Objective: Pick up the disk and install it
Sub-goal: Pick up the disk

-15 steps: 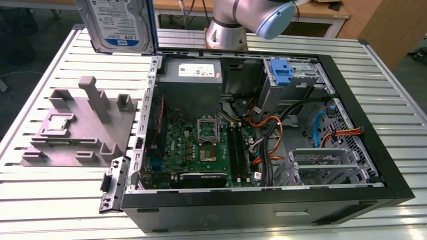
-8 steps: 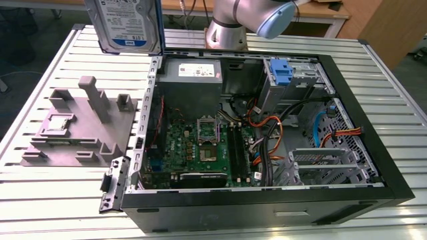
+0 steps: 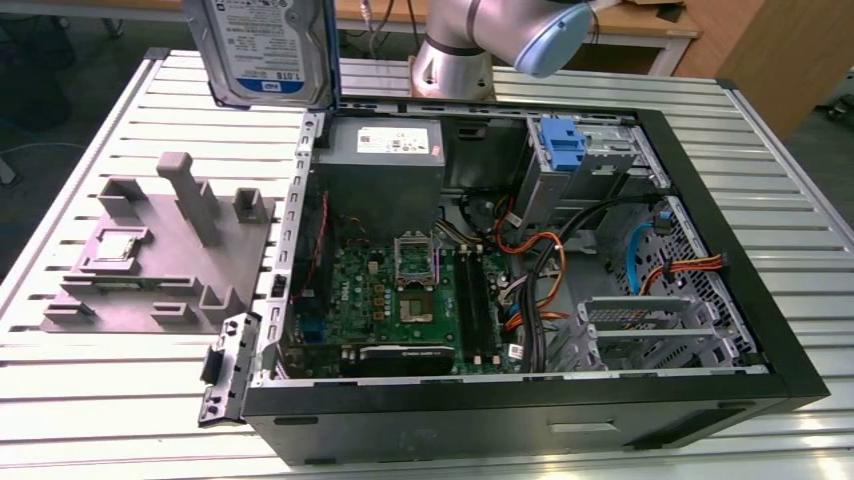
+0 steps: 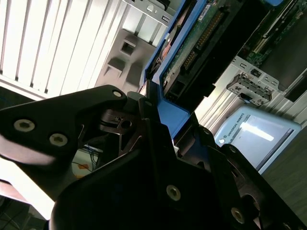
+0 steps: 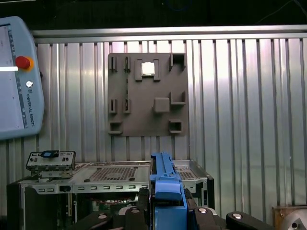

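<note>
The disk (image 3: 256, 48), silver-grey with a white-and-blue label and blue carrier rails, hangs upright in the air at the exterior view's upper left, above the table's far edge and beside the open computer case (image 3: 534, 260). In the second wrist view its green circuit-board underside (image 4: 194, 40) and one blue rail show, with my gripper (image 4: 149, 115) shut on that rail between black fingers (image 4: 86, 122). From the first wrist view I see the disk edge-on as a blue strip (image 5: 165, 184) rising out of the gripper (image 5: 168, 213).
Inside the case are a motherboard (image 3: 407, 300), a grey power-supply box (image 3: 380, 145), a blue bracket in the drive bay (image 3: 563, 140) and orange cables. A grey fixture plate (image 3: 160, 250) lies on the slatted table (image 3: 107, 390). A teach pendant (image 5: 17, 76) sits nearby.
</note>
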